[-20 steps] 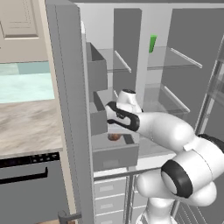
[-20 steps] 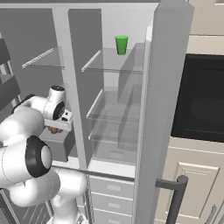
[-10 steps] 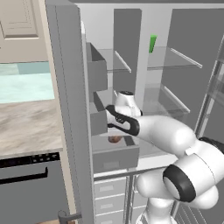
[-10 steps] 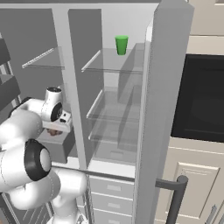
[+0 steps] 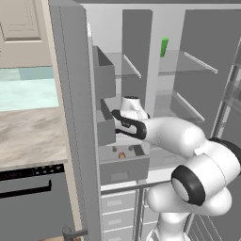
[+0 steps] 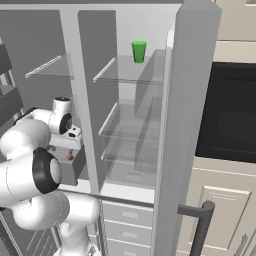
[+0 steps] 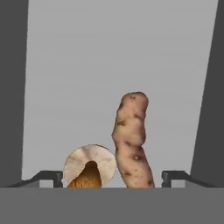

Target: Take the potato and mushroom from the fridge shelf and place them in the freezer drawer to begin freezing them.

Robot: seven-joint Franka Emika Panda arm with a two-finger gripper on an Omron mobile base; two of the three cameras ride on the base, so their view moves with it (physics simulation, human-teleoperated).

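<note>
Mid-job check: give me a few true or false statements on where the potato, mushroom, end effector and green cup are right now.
1. The long speckled brown potato lies on the floor of the deep grey freezer drawer. True.
2. The pale-capped mushroom is on the glass shelf beside the green cup. False: it lies in the drawer next to the potato.
3. The end effector is clamped on the potato. False: its fingers stand wide apart, holding nothing.
4. The green cup stands upright on the top glass shelf. True.
5. The freezer drawer is pushed shut. False: it is pulled out.
</note>
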